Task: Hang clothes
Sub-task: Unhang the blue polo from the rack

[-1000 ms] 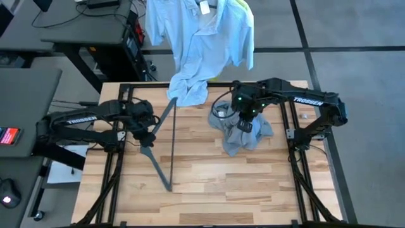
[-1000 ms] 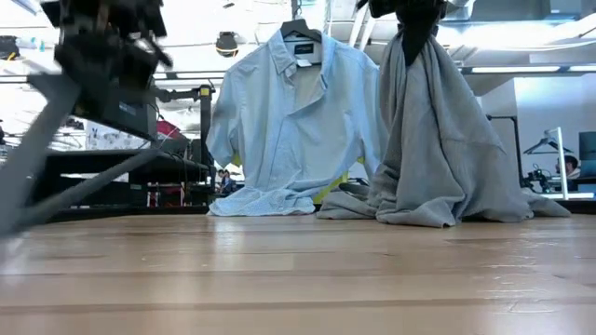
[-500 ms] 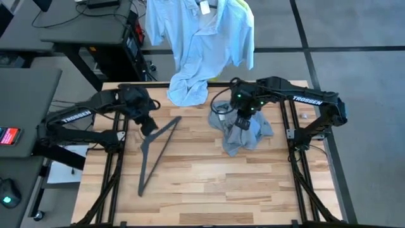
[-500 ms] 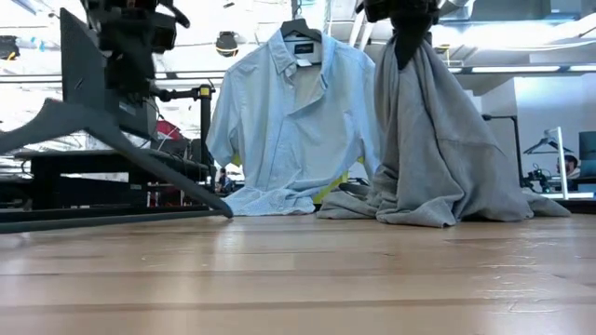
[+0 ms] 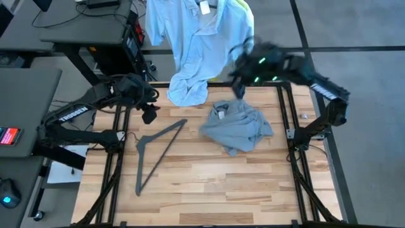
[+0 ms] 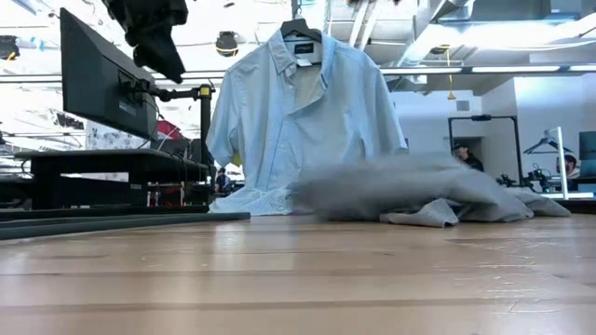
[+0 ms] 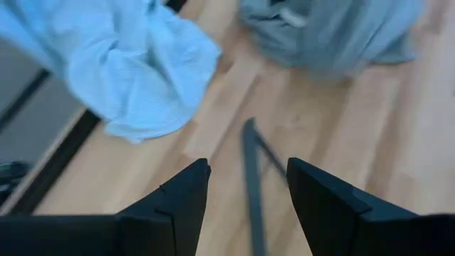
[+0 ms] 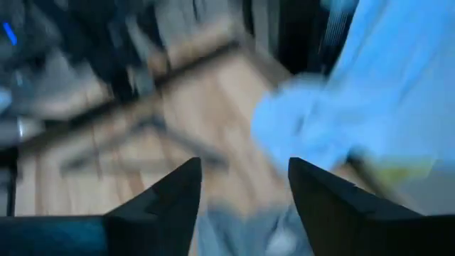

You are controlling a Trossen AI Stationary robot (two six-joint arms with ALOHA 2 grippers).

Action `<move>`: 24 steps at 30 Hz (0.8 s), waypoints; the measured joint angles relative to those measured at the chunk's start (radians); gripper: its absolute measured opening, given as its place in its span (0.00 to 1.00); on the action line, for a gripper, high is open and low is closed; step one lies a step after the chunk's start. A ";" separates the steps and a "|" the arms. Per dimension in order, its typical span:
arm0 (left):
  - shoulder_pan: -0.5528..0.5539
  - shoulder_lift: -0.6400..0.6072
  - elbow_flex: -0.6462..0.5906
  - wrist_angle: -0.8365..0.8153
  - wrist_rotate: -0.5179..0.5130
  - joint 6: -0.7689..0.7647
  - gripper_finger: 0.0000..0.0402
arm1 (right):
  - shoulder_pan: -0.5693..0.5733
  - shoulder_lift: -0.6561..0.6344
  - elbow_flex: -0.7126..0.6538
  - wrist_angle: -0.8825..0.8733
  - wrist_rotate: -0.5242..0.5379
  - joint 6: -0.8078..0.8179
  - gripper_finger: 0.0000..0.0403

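The grey T-shirt (image 5: 237, 126) lies in a crumpled heap on the table's right half; it looks smeared in the low view (image 6: 410, 191). A dark hanger (image 5: 158, 155) lies flat on the wood left of it. The pale blue shirt (image 5: 199, 38) hangs on its own hanger beyond the far edge, its hem (image 5: 188, 92) resting on the table. A bit of yellow T-shirt (image 5: 243, 7) shows behind it. My left gripper (image 5: 150, 115) (image 7: 247, 165) hovers open above the hanger's far end. My right gripper (image 5: 239, 83) (image 8: 245, 165) is open and raised by the far edge, near the blue shirt.
Black frame rails (image 5: 117, 158) run along the table's left and right sides. A dark desk with a monitor (image 6: 102, 84) stands beyond the far left corner. Bare wood (image 5: 215, 190) lies toward the near edge.
My left gripper has let go of the hanger and gone up and toward the far edge; the hanger, first standing tilted, has fallen flat on the table. My right gripper has released the grey T-shirt and swung up toward the far edge; the lifted shirt has dropped into a heap.
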 joint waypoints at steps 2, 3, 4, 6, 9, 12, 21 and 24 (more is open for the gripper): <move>0.020 0.011 0.003 0.003 0.049 0.002 0.44 | -0.046 -0.002 0.049 0.047 0.070 -0.066 0.54; 0.030 0.020 0.003 0.004 0.063 0.009 0.44 | -0.077 -0.002 0.058 0.081 0.112 -0.112 0.54; 0.040 0.029 0.003 0.001 0.067 0.019 0.44 | -0.116 -0.002 0.059 0.118 0.144 -0.161 0.54; 0.054 0.053 0.003 0.001 0.075 0.037 0.44 | -0.198 0.012 0.058 0.206 0.168 -0.246 0.54; 0.076 0.086 0.003 -0.002 0.086 0.059 0.44 | -0.319 0.053 0.057 0.359 0.148 -0.341 0.53; 0.094 0.111 0.003 -0.007 0.087 0.065 0.44 | -0.420 0.104 0.057 0.490 0.070 -0.418 0.53; 0.144 0.118 0.003 0.001 0.085 -0.004 0.44 | -0.597 0.277 0.056 0.627 -0.110 -0.473 0.53; 0.158 0.117 0.003 0.001 0.083 -0.026 0.44 | -0.621 0.319 0.056 0.637 -0.141 -0.482 0.53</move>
